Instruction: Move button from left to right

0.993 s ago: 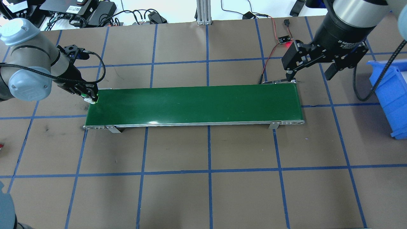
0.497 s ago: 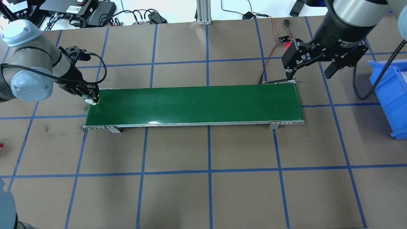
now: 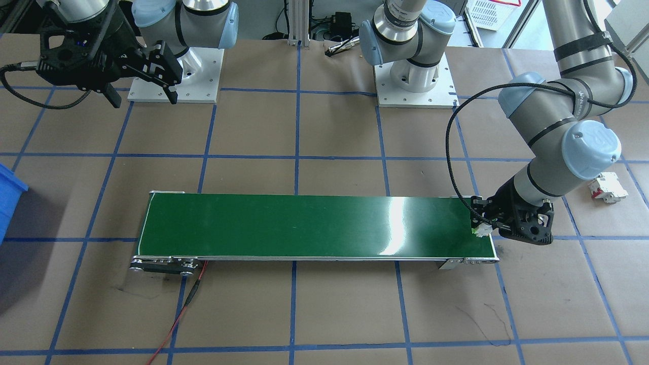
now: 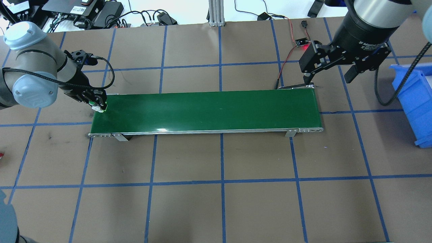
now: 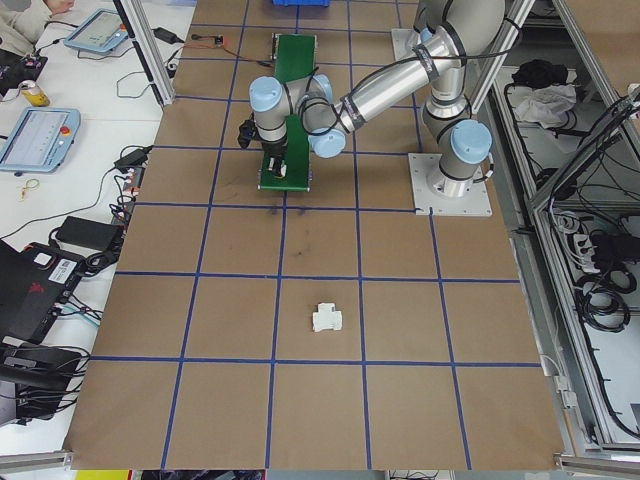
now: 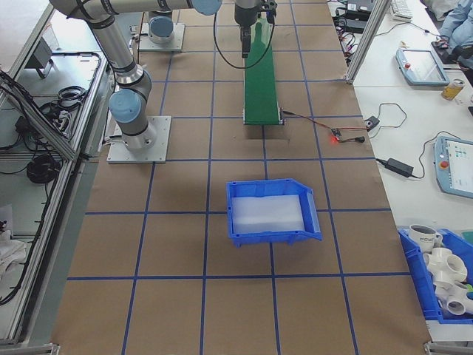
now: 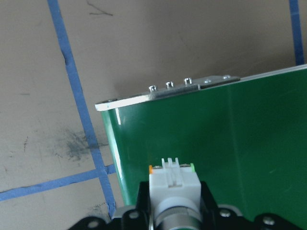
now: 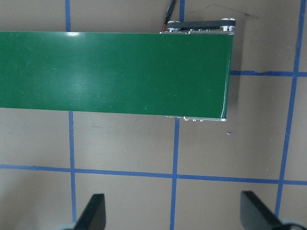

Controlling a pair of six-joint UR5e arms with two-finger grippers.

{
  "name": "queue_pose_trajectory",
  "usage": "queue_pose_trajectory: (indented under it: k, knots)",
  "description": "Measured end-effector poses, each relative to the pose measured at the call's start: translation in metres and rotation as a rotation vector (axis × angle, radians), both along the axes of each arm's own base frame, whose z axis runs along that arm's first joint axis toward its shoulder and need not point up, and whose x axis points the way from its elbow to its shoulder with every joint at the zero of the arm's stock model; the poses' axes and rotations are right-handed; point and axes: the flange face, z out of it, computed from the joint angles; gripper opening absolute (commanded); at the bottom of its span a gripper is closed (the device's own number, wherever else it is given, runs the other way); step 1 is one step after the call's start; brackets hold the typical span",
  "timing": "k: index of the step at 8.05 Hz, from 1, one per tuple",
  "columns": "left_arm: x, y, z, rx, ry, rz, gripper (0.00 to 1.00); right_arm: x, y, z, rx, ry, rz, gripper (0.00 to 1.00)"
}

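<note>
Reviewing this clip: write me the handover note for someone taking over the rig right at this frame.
Left end effector: shut on the button, held low over the left end of the green conveyor belt.
Right end effector: open and empty, hovering above the table just beyond the belt's right end.
Done: button picked up and brought to the belt.
Left: release it on the belt, get it to the right side; the blue bin sits there.
The white breaker lies on the table, untouched.
</note>
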Motion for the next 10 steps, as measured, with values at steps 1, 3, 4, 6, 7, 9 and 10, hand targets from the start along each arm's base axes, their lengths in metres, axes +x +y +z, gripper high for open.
queue_pose_trajectory:
  k: [1,3,4,6,7,9,10]
  knots:
    - [-0.003,0.001,0.003,0.0,0.002,0.011,1.0,0.0,0.0,0.0,0.0,0.0,0.0,1.0]
    - [-0.034,0.002,0.011,-0.008,0.023,0.014,1.0,0.0,0.0,0.0,0.0,0.0,0.0,1.0]
    - [-0.059,0.005,0.023,-0.011,0.024,0.042,1.0,0.0,0.0,0.0,0.0,0.0,0.0,1.0]
    - [-0.113,0.033,0.071,-0.013,0.019,0.089,1.0,0.0,0.0,0.0,-0.002,0.0,0.0,1.0]
    - [-0.125,0.053,0.092,0.018,0.017,0.101,1.0,0.0,-0.003,-0.001,-0.008,0.0,0.0,1.0]
    - [-0.132,0.082,0.137,0.033,0.006,0.117,1.0,0.0,-0.018,-0.008,-0.034,0.002,0.0,1.0]
    - [-0.131,0.088,0.154,0.029,-0.02,0.12,1.0,0.0,-0.03,-0.018,-0.04,0.003,0.004,1.0]
